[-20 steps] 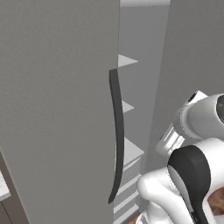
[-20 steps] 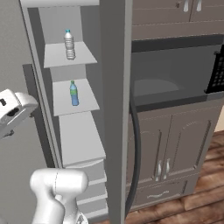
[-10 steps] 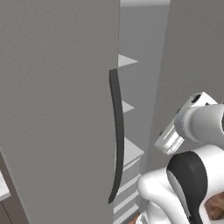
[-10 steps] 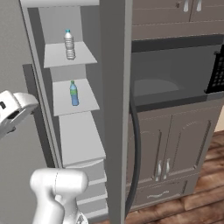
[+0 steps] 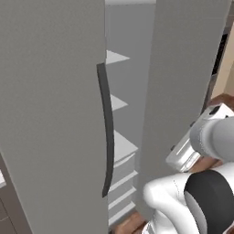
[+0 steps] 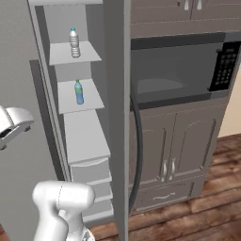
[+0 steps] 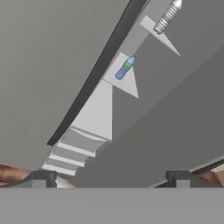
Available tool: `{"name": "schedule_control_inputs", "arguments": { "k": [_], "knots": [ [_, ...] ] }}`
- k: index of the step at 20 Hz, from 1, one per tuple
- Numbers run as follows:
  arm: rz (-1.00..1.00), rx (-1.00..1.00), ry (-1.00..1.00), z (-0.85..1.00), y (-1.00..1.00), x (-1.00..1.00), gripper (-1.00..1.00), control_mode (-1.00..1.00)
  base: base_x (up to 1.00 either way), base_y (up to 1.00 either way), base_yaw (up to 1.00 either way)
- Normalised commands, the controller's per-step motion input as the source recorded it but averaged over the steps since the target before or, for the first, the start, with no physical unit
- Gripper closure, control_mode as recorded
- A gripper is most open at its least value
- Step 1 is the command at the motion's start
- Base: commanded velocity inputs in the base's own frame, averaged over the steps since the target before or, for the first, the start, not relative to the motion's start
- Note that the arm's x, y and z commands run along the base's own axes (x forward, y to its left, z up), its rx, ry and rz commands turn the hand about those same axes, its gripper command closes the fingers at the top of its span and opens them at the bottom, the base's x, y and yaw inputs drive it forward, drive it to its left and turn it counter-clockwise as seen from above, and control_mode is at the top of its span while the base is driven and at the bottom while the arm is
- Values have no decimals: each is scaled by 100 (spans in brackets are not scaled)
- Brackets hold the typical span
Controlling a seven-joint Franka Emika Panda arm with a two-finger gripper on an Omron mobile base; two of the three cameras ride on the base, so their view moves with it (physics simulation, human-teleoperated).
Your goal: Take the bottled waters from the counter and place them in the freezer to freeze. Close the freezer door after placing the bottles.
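The freezer [image 6: 84, 136] stands open with white shelves inside. The clear greyish bottled water [image 6: 74, 43] stands upright on the upper shelf, and the blue one [image 6: 79, 92] stands on the shelf below. In the hand view, which is rolled, the blue bottle [image 7: 124, 69] and the clear bottle [image 7: 167, 17] lie far ahead. My gripper [image 7: 110, 179] is open and holds nothing, well back from the shelves. The open freezer door [image 5: 50, 105] with its dark handle [image 5: 107, 132] hangs at my right. The counter is almost out of view.
The fridge's other door [image 6: 116, 117] with a long dark handle [image 6: 137, 155] stands left of the opening. A built-in microwave [image 6: 174, 70] sits over grey-brown cabinet doors [image 6: 174, 150]. Wooden floor [image 6: 207, 207] runs along the bottom right. White drawers [image 6: 92, 179] fill the freezer's lower part.
The hand has sunk a little and drifted slightly away from the shelves. Both bottles stay put on their shelves, and the jaws stay open.
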Motion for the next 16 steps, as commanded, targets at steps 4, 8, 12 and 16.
{"name": "schedule_control_inputs", "arguments": {
  "k": [4,8,12,16],
  "knots": [
    [0,0,0,0,0,0,-100,100,0,-66,15],
    [0,0,0,0,0,0,-100,100,-19,-44,20],
    [0,0,0,0,0,0,-100,100,-73,-8,23],
    [0,0,0,0,0,0,-100,100,-21,-40,26]
  ]
}}
